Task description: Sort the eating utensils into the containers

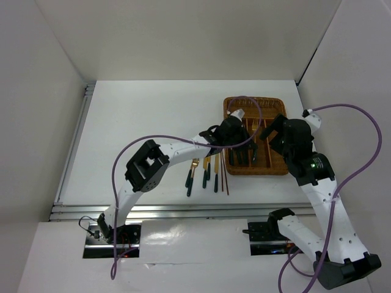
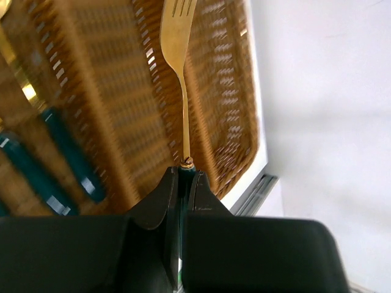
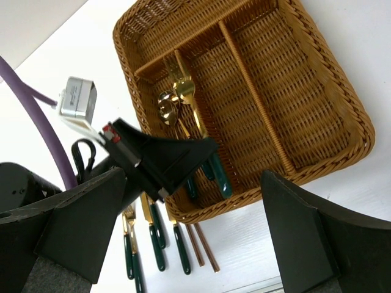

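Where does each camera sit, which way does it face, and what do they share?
Top external: above and behind the bases, looking down on table and wicker tray; left arm and right arm show.
Left wrist: wrist-mounted, looks along the left end effector, shut on a fork over the tray.
Right wrist: wrist-mounted, looks down at the tray past the open right end effector; left end effector shows.
Shared: all see the tray.

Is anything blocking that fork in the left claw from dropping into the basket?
Nothing visible does. The left gripper holds the fork over bare weave of the tray; the utensils inside it lie beyond a divider.
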{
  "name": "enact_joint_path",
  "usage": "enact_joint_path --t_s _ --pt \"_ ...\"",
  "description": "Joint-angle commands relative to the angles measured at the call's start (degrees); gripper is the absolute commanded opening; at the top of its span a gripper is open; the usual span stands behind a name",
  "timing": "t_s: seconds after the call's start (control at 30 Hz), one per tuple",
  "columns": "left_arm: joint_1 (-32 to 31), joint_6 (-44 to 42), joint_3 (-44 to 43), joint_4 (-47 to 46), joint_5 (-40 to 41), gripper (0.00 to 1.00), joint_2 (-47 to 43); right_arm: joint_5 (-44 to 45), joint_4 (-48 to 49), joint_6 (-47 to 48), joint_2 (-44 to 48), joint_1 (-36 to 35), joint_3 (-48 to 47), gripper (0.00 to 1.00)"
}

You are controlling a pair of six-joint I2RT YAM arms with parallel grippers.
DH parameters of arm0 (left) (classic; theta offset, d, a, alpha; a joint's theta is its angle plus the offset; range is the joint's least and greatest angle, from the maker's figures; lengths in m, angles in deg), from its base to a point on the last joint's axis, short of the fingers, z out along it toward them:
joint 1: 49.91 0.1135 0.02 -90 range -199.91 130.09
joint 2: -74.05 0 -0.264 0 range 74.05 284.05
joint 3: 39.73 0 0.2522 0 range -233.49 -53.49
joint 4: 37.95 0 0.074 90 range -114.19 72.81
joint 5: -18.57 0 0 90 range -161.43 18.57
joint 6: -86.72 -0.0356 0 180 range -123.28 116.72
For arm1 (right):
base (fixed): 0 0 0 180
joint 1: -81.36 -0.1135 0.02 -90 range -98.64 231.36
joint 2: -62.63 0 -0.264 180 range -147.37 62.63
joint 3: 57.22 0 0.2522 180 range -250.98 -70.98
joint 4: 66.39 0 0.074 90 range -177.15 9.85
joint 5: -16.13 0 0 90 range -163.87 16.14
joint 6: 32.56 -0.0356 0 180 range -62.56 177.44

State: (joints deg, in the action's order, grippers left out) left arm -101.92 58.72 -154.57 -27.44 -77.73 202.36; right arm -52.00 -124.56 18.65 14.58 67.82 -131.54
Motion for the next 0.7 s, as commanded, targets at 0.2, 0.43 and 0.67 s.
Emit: enact_joint_path --t_s 0.2,0.43,0.67 --pt "-1.25 1.64 -8.08 0.16 4.63 0.31 4.22 0.10 -0.77 -0.77 0.33 0.18 -2.29 0.99" --pt "-1.25 0.24 -12.03 5.52 3.14 0.69 6.86 1.15 -1.38 -0.77 0.85 0.18 -2.29 0.99" --pt "1.73 -2.49 -3.18 8.86 0.86 0.73 -2.87 1.16 -0.87 -1.29 0.86 0.18 -1.14 0.99"
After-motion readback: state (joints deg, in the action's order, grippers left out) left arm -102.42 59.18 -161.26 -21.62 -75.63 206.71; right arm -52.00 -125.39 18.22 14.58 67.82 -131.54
